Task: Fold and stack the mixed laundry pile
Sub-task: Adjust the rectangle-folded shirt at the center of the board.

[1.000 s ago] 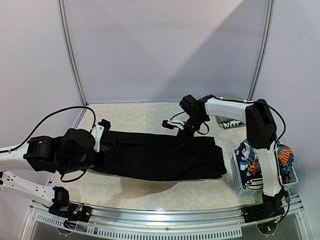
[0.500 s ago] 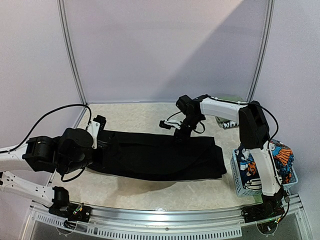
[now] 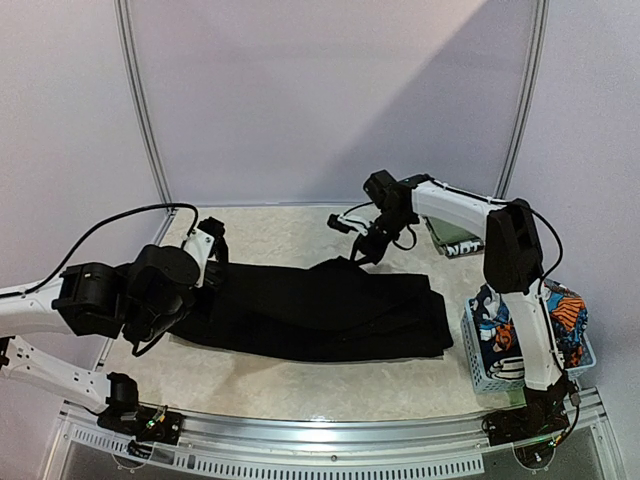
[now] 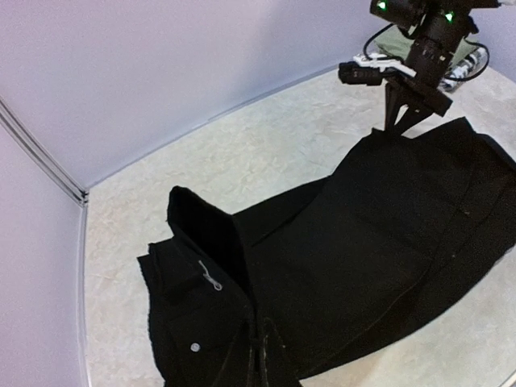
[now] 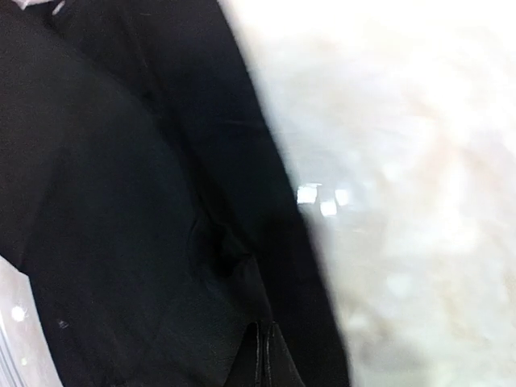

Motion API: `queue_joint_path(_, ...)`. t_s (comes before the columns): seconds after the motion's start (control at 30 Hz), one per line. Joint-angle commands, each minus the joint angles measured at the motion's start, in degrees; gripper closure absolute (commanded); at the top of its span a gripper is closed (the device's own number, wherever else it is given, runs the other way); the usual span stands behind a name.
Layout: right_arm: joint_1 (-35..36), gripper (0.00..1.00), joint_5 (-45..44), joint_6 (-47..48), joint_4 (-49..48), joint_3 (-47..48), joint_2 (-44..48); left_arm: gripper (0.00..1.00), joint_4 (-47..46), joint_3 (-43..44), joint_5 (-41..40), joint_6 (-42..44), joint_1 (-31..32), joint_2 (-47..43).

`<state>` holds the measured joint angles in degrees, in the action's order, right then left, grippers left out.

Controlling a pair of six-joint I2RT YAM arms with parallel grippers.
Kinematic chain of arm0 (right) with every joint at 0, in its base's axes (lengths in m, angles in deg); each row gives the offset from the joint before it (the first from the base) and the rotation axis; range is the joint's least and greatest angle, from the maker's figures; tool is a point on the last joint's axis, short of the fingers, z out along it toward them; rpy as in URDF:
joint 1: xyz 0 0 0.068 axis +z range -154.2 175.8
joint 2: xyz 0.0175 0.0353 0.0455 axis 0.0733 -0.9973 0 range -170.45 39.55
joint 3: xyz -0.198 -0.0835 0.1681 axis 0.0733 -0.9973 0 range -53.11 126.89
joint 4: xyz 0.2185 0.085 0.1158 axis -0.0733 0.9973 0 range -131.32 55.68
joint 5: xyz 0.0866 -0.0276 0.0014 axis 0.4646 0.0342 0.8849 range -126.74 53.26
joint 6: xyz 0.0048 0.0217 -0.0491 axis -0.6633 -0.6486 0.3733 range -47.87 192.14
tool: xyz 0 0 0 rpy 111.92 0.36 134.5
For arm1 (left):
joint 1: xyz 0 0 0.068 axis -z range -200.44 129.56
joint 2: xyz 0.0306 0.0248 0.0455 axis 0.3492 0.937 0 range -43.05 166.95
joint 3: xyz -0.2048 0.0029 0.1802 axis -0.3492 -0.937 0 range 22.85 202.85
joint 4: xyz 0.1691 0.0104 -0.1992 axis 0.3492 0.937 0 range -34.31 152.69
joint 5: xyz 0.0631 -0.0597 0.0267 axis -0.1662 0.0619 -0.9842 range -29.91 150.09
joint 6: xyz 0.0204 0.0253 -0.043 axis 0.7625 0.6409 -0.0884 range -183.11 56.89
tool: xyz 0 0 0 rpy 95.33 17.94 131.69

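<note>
black garment (image 3: pixel 320 310) lies spread lengthwise across the desk (image 3: pixel 280 225). left fingers (image 3: pixel 217 273) clamped on its left end; right fingers (image 3: pixel 362 252) pinched on its far edge, which stands in a small peak. cartoon-print piece (image 3: pixel 565 318) sits in the basket (image 3: pixel 480 368), far right.

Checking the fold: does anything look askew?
The large plain black garment is not flat: its far edge rises in a peak pinched by the right gripper, and its buttoned end stands up as a flap near the left gripper.
</note>
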<state>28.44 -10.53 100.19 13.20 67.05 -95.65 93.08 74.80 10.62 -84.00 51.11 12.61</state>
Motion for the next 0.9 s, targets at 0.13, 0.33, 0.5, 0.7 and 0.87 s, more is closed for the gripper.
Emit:
queue_joint_path(0.13, -2.5, 0.92, 0.1, -6.9, -3.5, 1.2, -1.6, 1.0, -11.3, -1.4, -4.3, 17.8, -10.2, 3.0)
queue_joint_path(0.33, -2.5, 0.55, -0.9, -8.9, -2.1, 1.7, -3.0, 1.0, -2.5, 2.4, 8.3, 7.2, -16.2, 1.9)
queue_joint_path(0.5, -2.5, 0.51, 1.3, -8.2, -0.7, -1.6, -0.8, 1.0, 0.2, -0.6, 12.3, 2.1, -16.2, -0.6)
queue_joint_path(0.7, -2.2, 0.5, -0.3, -6.7, -2.2, -7.4, 2.5, 1.0, -5.7, -7.2, 12.3, 3.3, -16.2, 0.5)
queue_joint_path(0.87, -1.9, 0.47, 3.9, -4.5, -2.6, -9.6, 3.1, 1.0, -11.4, -5.4, 18.1, 4.3, -16.1, 4.9)
